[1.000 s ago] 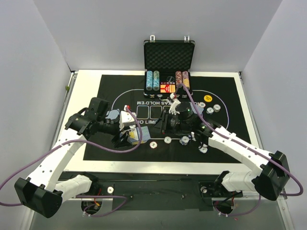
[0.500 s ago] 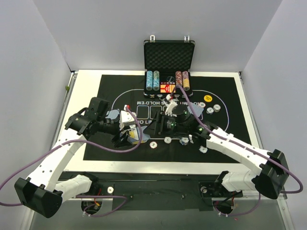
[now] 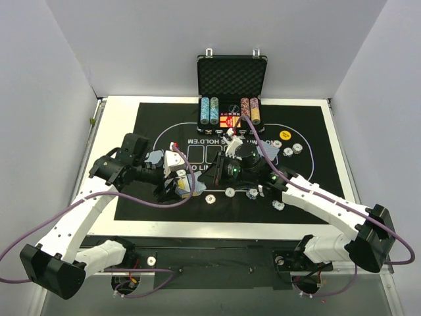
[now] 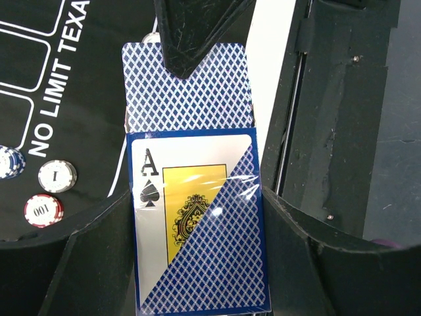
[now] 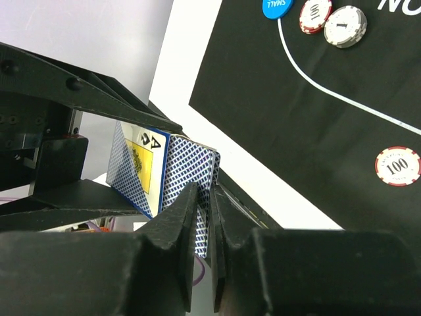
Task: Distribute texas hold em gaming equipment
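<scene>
Pack of cards (image 4: 197, 237): blue diamond-patterned, with an ace of spades showing on its face. It is held off the mat (image 3: 148, 118), over the mat's near-left part and between the two arms.
Blue-backed card (image 4: 187, 85): stands partway out of the pack's far end, with its lower part overlapped by the pack.
Left jaws: the left gripper (image 4: 197, 197) is closed on the pack's two long sides.
Right jaws: the right gripper (image 5: 205, 197) is pinched almost together on the free end of the blue-backed card, facing the left gripper.
Near row of chips (image 3: 229, 192): four loose chips lying flat and spaced apart along the mat's near edge, from the middle toward the right.
Right-hand chips (image 3: 287, 151): three lying close together near the mat's right edge.
Yellow disc (image 3: 285, 135): flat on the mat, just beyond the right-hand chips.
Blue disc (image 5: 276, 5): marked "SMALL", lying beside a red chip (image 5: 316, 14) and a grey chip (image 5: 345, 26).
Stacked chips (image 3: 209, 110): lying in rows inside the case (image 3: 231, 72).
Case: open with its lid upright, at the middle of the far edge of the surface (image 3: 118, 108).
</scene>
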You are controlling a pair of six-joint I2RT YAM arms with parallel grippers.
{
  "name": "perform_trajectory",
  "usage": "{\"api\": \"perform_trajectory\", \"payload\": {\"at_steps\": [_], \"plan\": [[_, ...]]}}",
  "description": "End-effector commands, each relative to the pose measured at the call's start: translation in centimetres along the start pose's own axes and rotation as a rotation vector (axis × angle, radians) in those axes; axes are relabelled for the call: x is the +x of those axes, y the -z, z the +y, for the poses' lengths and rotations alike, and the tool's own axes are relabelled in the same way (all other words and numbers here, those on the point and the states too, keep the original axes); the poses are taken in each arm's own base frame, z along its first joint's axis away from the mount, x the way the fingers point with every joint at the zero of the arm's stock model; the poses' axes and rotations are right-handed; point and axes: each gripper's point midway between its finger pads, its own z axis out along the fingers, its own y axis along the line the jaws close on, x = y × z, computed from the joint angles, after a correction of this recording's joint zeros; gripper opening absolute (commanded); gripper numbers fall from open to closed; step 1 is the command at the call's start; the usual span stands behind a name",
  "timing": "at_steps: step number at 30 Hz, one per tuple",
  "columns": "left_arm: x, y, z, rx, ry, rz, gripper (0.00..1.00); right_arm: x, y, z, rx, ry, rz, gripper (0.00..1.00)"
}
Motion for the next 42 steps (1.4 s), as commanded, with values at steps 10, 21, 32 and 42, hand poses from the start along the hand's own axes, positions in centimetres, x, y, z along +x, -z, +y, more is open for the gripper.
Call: {"api": "perform_trajectory", "payload": {"at_steps": [10, 21, 32, 42], "plan": [[-4.2, 0.9, -0.2, 0.006, -0.092, -0.134, 0.02, -1.4, 1.4, -0.8, 0.014, -0.003, -0.071, 0.0], [-4.8, 1.1, -0.5, 0.009, -0.093, -0.156, 0.02, -1.3, 1.9, -2.2, 0.047, -0.019, -0.069, 0.25], [-4.9, 1.1, -0.6, 0.013, -0.089, -0.167, 0.02, -1.6, 2.9, -2.5, 0.069, -0.002, -0.092, 0.37], [-4.9, 1.1, -0.7, 0.011, -0.09, -0.172, 0.02, -2.2, 4.1, -2.3, 0.063, -0.007, -0.115, 0.36]]}}
